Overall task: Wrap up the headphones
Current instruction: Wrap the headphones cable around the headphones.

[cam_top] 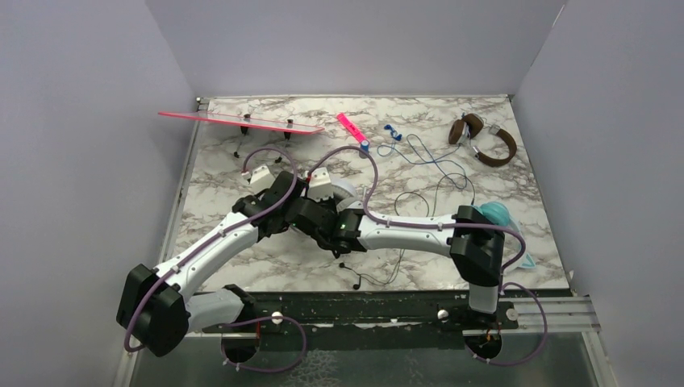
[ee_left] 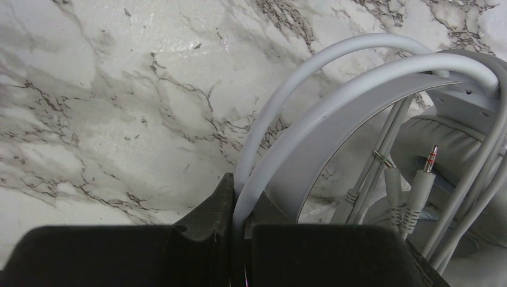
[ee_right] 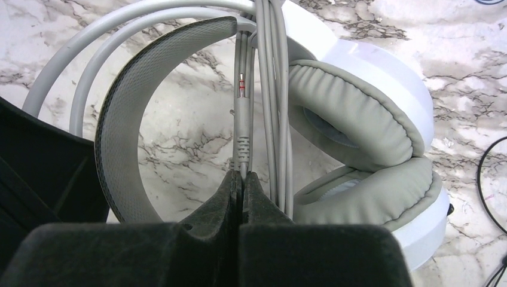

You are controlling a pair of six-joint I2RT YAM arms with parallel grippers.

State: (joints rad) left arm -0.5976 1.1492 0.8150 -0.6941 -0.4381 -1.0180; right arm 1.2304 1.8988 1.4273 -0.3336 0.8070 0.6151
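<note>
Headphones: three are counted: white-grey set [ee_right: 365,72] centre, teal set [cam_top: 494,214] near right, brown set [cam_top: 473,126] far right.
Grippers: two are counted: left gripper [ee_left: 239,218], right gripper [ee_right: 242,190].

The bench [ee_left: 119,89] is glossy, marble-patterned. The white-grey headphones [ee_right: 382,66] have smooth plastic shells and matt padded cushions.

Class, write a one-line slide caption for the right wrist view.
Right hand pinches the cord plug of the white-grey headphones, beside their padded cups, over the marble table.

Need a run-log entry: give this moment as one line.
left tool shut on white headphones band | right tool shut on cord | phase: wrapping
</note>
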